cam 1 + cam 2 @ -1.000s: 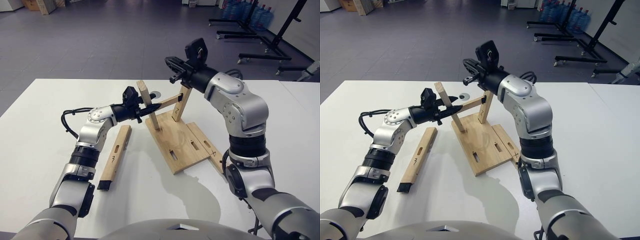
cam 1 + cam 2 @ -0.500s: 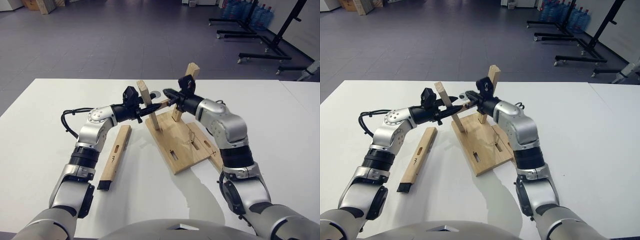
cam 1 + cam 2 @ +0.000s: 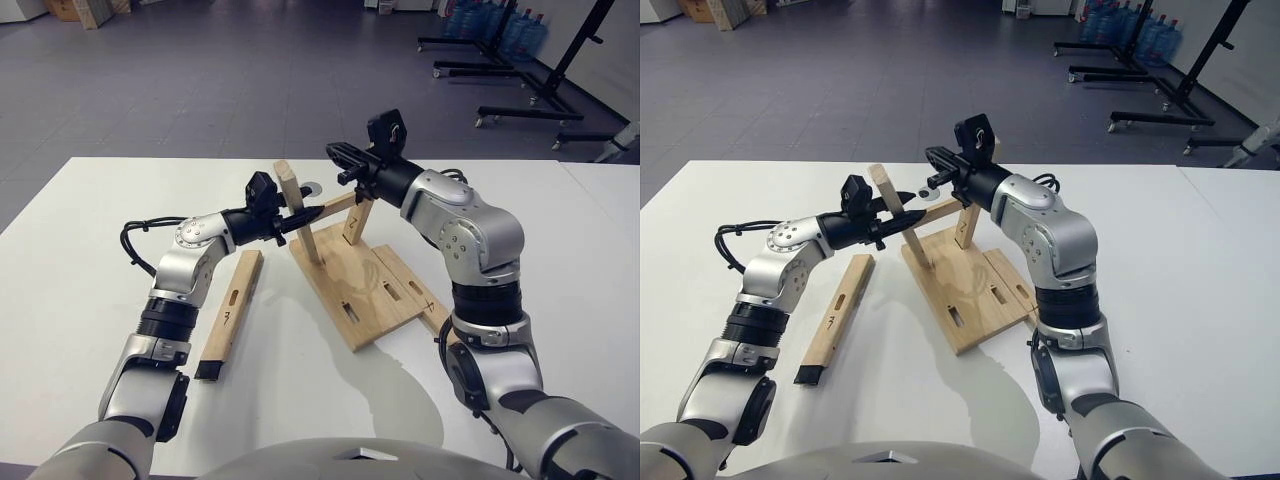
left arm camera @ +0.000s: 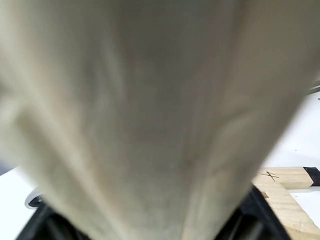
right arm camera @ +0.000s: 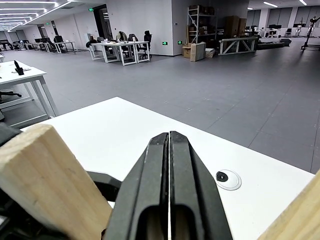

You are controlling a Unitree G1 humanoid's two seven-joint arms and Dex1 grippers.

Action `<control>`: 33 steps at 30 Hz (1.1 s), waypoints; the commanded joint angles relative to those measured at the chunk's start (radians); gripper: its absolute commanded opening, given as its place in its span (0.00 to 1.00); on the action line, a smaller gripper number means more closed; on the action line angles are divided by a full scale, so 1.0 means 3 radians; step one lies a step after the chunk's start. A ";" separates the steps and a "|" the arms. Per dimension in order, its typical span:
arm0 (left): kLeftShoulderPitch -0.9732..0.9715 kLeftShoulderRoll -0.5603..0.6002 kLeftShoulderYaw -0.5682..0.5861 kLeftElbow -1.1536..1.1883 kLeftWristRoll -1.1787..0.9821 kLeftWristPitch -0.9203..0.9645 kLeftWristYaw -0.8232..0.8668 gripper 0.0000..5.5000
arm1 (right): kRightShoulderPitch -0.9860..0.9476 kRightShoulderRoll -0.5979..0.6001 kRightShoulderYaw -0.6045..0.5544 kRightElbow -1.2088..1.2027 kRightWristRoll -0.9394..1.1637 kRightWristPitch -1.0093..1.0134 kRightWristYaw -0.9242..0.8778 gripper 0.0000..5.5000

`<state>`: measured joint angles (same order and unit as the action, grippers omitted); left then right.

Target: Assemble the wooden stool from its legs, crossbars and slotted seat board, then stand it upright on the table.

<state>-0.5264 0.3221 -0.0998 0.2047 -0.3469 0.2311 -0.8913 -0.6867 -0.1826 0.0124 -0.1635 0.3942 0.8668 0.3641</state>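
Left claw [image 3: 312, 212] clamped on the upright pale wooden leg [image 3: 290, 185], slotted into the flat seat board [image 3: 370, 290] on the white tabletop [image 3: 80, 250]. Right claw [image 3: 340, 152] hovers pinched empty above the slanting wooden crossbar [image 3: 338, 205]. Mid-assembly; next, I reckon, press it home.

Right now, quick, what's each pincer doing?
Left pincer: closed on the upright leg.
Right pincer: closed, holding nothing.

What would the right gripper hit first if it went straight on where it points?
Probably nothing: the right gripper aims just past the upright leg, out over the table, though depth is unclear.
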 commanded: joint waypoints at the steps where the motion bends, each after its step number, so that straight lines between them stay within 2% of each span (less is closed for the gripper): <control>1: -0.0086 0.0008 0.0004 -0.0002 0.0062 -0.0001 0.0025 0.56 | 0.0043 -0.0009 0.0038 0.0030 -0.0030 -0.0038 -0.0010 0.00; 17: -0.0041 0.0120 0.0142 -0.0356 -0.0055 0.0238 0.0026 0.97 | -0.0134 -0.0101 -0.0046 0.0095 0.0000 -0.0079 0.0014 0.00; 22: 0.0182 0.0336 0.0245 -0.0995 -0.0241 0.0621 0.0045 0.98 | -0.0177 -0.0159 -0.0134 0.0087 0.0043 -0.0060 0.0044 0.00; 28: 0.0449 0.0748 0.0611 -0.1506 -0.0480 0.1072 0.0137 0.98 | -0.0176 -0.0243 -0.0249 0.0030 0.0137 -0.0035 0.0093 0.00; 33: 0.0495 0.0934 0.1323 -0.1687 -0.0892 0.1405 0.0444 0.98 | -0.0301 -0.0285 -0.0415 -0.0032 0.0298 0.0029 0.0101 0.00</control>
<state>-0.3674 0.5780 0.2207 -0.2721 -0.5587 0.6037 -0.7922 -0.7233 -0.2619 -0.0837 -0.1473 0.4526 0.8504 0.3972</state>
